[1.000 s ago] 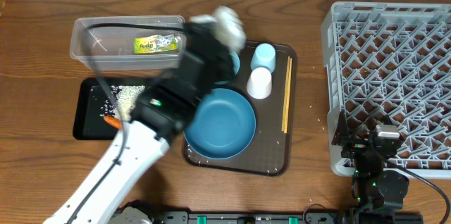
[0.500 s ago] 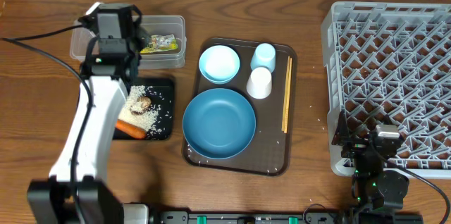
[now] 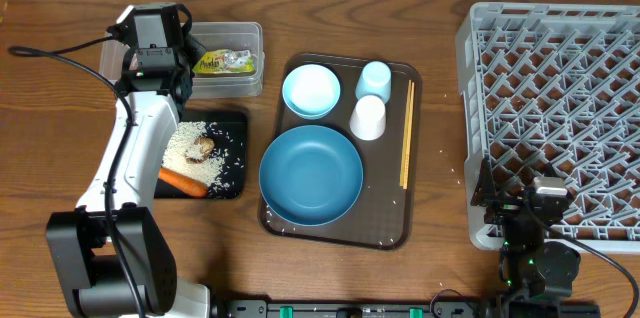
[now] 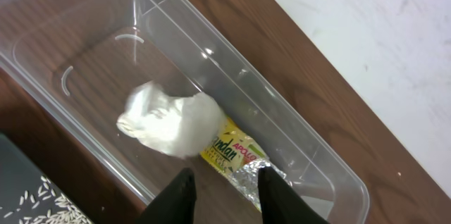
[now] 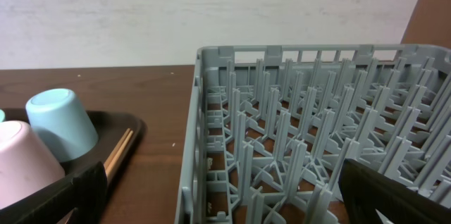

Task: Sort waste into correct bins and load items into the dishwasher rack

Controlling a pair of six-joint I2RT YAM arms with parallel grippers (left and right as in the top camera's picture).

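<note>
My left gripper is open and empty over the clear tub. The crumpled white tissue is falling into the tub in front of the green-yellow wrapper. In the overhead view the left gripper covers the tub's left half. The black tray holds rice, the brown lump and the carrot. The blue plate, bowl, pale-blue cup, pink cup and chopsticks sit on the brown serving tray. My right gripper is open and empty at the rack's front left corner.
The brown serving tray lies between the bins and the rack. The rack fills the right wrist view, with the pale-blue cup, pink cup and chopsticks to its left. A corner of the black tray shows under the left wrist.
My left arm swung from above the bowl to the clear tub with the tissue. The tissue has left the jaws and is now falling into the tub. The right arm has not moved.
</note>
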